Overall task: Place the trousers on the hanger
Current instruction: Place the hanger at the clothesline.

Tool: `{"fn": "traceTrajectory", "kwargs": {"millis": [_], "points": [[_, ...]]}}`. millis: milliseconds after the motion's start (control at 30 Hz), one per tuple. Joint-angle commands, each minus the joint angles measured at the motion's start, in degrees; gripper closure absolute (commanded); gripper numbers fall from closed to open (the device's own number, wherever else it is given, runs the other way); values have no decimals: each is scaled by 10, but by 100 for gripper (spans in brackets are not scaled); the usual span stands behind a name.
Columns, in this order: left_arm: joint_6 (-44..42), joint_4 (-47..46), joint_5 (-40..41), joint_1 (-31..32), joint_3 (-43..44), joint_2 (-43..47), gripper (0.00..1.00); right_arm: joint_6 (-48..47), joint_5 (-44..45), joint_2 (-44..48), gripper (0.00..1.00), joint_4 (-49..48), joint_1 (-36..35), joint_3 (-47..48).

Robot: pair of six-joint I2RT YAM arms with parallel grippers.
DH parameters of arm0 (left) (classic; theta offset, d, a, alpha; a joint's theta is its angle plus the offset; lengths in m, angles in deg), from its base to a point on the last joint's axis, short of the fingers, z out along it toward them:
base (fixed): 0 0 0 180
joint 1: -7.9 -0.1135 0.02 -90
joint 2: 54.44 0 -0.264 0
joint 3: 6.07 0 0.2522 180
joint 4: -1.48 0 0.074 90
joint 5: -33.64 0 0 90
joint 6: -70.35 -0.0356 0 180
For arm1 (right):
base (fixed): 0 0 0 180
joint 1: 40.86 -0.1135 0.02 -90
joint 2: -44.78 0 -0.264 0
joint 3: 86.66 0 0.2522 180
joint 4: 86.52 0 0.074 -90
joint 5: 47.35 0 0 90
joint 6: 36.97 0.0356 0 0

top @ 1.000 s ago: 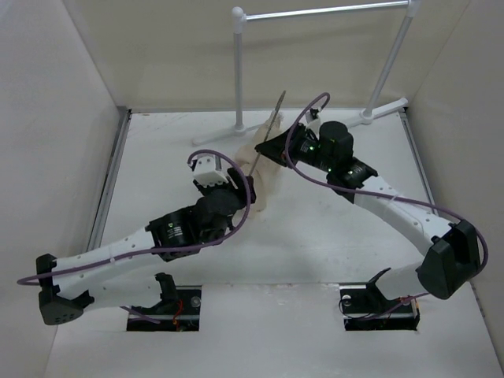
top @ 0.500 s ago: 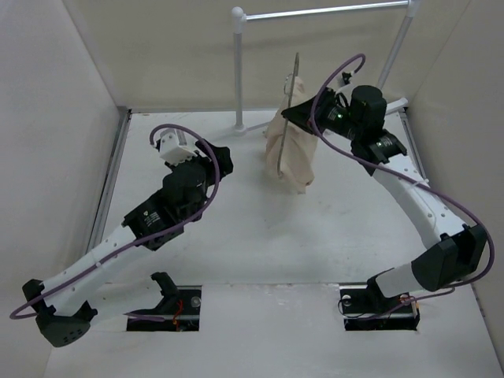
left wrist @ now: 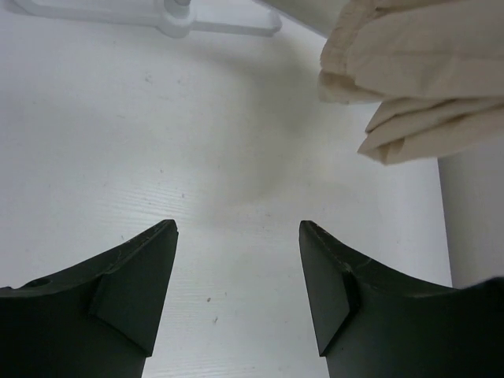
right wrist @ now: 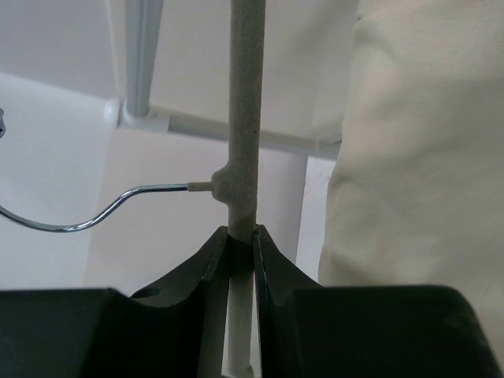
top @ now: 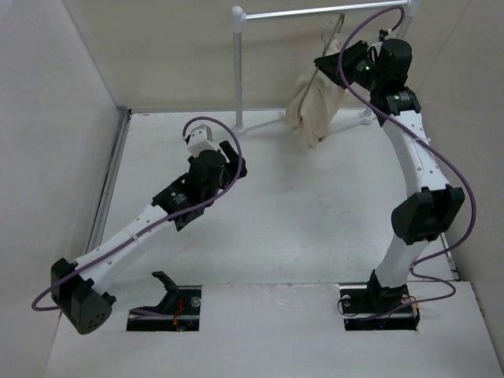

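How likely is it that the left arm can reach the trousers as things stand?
Probably yes: the left gripper is open and faces the trousers across bare table, nothing between. They hang raised on the hanger in the right gripper, so it may need to stretch upward.

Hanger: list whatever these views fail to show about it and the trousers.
- Hook tip of the hanger, right wrist view: cut off by the left edge.
- Same hook, top view: too thin to tell whether it catches the rack.
- Trousers, left wrist view: cut off by the top and right edges.
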Motion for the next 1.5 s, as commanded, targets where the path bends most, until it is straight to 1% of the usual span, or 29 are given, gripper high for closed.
{"fn": "traceTrajectory", "kwargs": {"millis": [0, 67, 267, 433, 633, 967, 1400, 1467], "points": [[6, -37, -50, -16, -14, -5, 38, 22, -3, -40, 93, -34, 20, 100], [6, -41, -62, -22, -20, -11, 36, 35, 0, -75, 93, -27, 28, 148], [6, -52, -100, -45, -35, -28, 34, 79, 8, -159, 93, -12, 49, 284], [7, -64, -130, -62, -35, -48, 33, 104, 12, -200, 93, -5, 66, 352], [7, -75, -148, -73, -29, -72, 31, 134, 20, -231, 93, -1, 85, 382], [6, -77, -153, -82, -15, -87, 31, 163, 27, -276, 93, 3, 109, 424], [6, -81, -158, -87, -1, -106, 30, 163, 32, -301, 93, 26, 121, 429], [6, -82, -158, -87, 1, -110, 30, 161, 32, -301, 89, 31, 121, 428]]}}
